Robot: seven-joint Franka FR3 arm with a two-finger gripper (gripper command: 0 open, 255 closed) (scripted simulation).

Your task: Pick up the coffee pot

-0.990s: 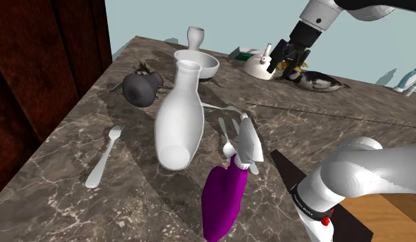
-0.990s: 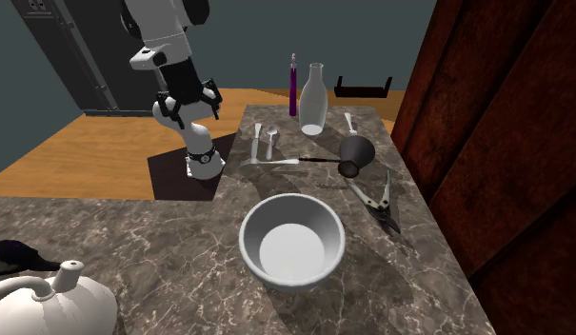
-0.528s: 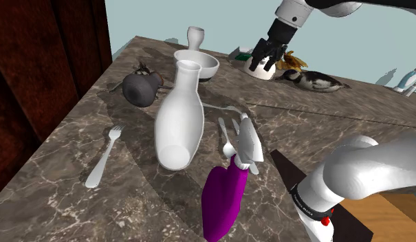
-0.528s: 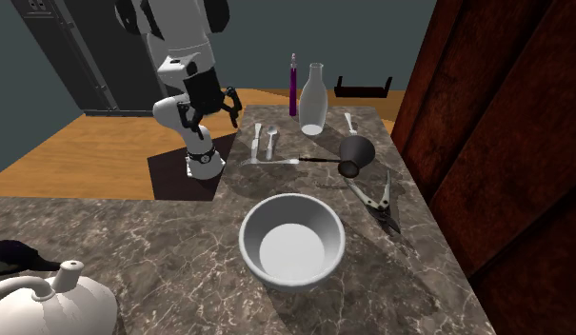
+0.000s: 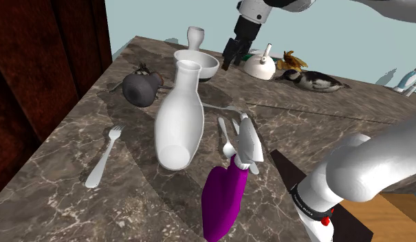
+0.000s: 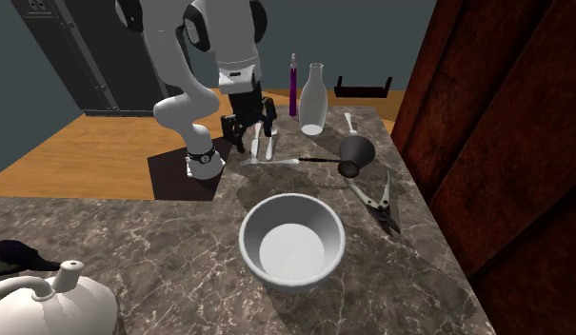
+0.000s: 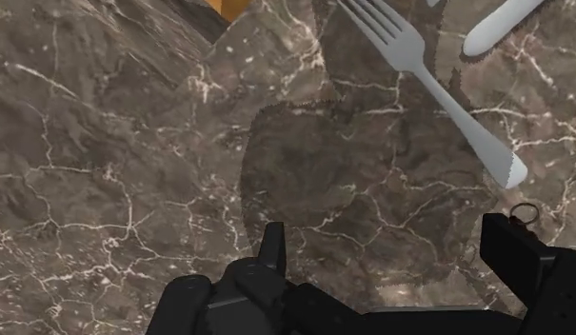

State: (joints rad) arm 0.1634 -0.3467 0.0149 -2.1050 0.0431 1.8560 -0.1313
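Jaws spread wide and holding nothing, the black gripper (image 6: 248,129) has swung sideways over the marble counter (image 5: 62,151) to hover above a fork (image 7: 438,86), closing on the dark grey coffee pot (image 6: 355,152) that lies tipped near the white carafe (image 5: 179,117), still well apart

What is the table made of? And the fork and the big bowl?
The table looks like polished brown marble, with thin white veins running through it. The fork is pale grey and smooth, so it is probably metal, though it has no strong shine. The bowl is plain white and smooth. It may be ceramic, but its look leaves that open.
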